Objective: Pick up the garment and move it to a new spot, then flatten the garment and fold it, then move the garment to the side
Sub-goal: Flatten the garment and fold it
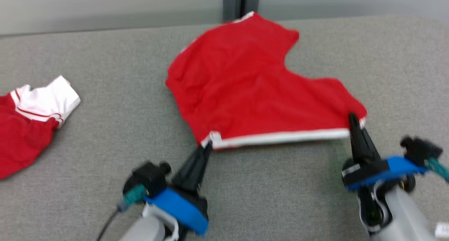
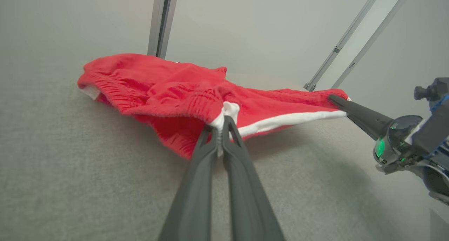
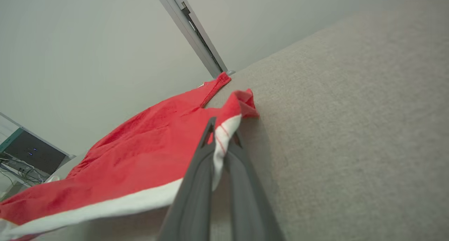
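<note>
1. Surface point(image 1: 105, 171): grey, cloth-covered, and bounded by a pale wall at 12 o'clock in the head view.

2. Garment point(image 1: 245, 86): red, with a white band point(image 1: 280, 137) along its near edge. It lies from the centre of the surface out toward 12 o'clock. Its far part rests on the surface. The banded edge is stretched between the two grippers and, in the left wrist view, is raised above the surface with a shadow beneath it.

3. Second garment point(image 1: 24, 128): red and white, crumpled, at 9 o'clock. It is well apart from the first.

4. Left gripper point(image 1: 207, 144): at the garment's 7 o'clock corner. Its fingers are pressed together, clamped on the end of the white band.

5. Right gripper point(image 1: 352, 117): at the garment's 4 o'clock corner. Its fingers are likewise clamped on the band, which passes between them in the right wrist view.
</note>
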`<state>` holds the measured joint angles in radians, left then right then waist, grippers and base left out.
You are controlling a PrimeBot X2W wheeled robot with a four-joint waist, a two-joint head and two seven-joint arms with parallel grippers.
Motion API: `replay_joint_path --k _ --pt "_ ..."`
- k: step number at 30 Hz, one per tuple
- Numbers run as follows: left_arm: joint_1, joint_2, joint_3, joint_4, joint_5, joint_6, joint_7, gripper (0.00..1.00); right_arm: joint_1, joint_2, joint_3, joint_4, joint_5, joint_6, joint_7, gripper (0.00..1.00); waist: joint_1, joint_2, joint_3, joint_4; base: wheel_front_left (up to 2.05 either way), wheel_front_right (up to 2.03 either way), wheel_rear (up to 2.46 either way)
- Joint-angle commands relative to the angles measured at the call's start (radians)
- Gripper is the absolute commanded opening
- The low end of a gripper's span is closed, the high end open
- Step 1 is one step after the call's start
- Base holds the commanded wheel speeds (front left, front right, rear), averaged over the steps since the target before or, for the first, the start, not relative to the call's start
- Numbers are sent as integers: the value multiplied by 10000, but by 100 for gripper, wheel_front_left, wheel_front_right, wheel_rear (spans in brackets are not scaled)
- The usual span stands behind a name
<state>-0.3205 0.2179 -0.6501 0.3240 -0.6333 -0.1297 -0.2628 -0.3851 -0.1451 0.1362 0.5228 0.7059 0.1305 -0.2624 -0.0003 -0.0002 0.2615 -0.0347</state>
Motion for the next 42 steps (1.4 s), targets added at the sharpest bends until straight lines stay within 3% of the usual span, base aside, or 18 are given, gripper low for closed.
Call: replay_joint_path --k 1,10,19,27,33,42 --pt "129 28 -25 -59 92 -9 -30 0 314 -49 -79 -73 83 5 -35 0 3 2 -204 -117 0 0 0" --pt "2687 95 -25 -821 603 -7 -28 0 3917 115 -752 -1847 182 5 -35 0 3 2 -943 -47 0 0 0" --pt "3288 40 -150 -1134 816 -7 -29 0 5034 464 -1350 -2960 -68 5 190 0 3 2 -1162 1 0 0 0" --pt "2850 -180 -134 -1230 721 -7 -29 0 4193 240 -1727 -3498 -170 5 540 0 3 2 -1153 161 0 0 0" --pt "2144 -407 187 -1338 755 -8 -29 0 2663 -51 -1798 -3509 -349 5 900 0 3 2 -725 415 0 0 0" --pt "604 -590 439 -950 601 -8 -29 0 -762 -531 -1115 -1732 -990 5 1289 0 3 2 250 982 0 0 0"
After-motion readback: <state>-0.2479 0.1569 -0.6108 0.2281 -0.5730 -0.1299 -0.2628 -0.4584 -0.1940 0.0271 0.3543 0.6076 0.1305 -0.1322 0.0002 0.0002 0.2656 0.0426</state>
